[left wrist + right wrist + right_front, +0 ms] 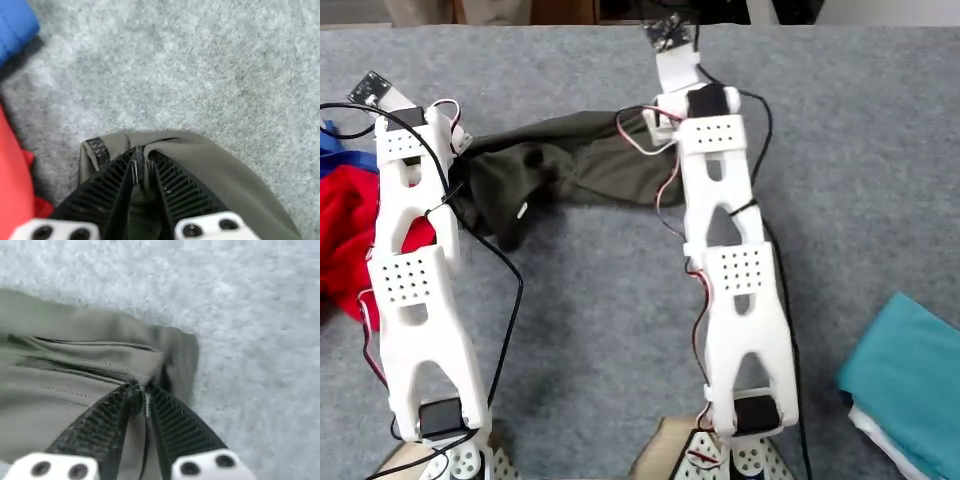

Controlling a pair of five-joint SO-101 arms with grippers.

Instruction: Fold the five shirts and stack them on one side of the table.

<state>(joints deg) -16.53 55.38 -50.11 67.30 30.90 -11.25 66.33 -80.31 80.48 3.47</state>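
Both arms are on the olive shirt [570,165], one end each. Hold: left gripper [142,156] has its jaws clamped on a bunched fold at the cloth's edge, and right gripper [143,390] is pinched tight on a gathered corner of the same shirt.

The shirt spans between the two wrists over the far side of the grey table [870,150]. It is rumpled toward the left arm's end and flatter toward the right.

My read on the two-point hold: tension across the width lets the cloth spread flat or flip over as one panel, where a single pinch would just drag a lump. Pinches at the outer ends give the longest span for pulling out creases (the left end looks messier, with extra folds hanging there).

Staging looks deliberate:
- **Input pile:** red shirt [345,230] and blue shirt [328,140] are heaped unfolded at the left edge, just beside the left arm.
- **Output stack:** teal shirt [905,360] sits folded at the right edge on top of a white garment [880,435], well apart from the work zone.

Count:
- Arms 2, grippers 2, both closed on cloth.
- Shirts: olive 1, red 1, blue 1, teal 1, white 1 (can't confirm it's a shirt, only an edge shows). That makes 5, matching the task.
- Status, by my guess: folded 2, in hand 1, waiting 2.
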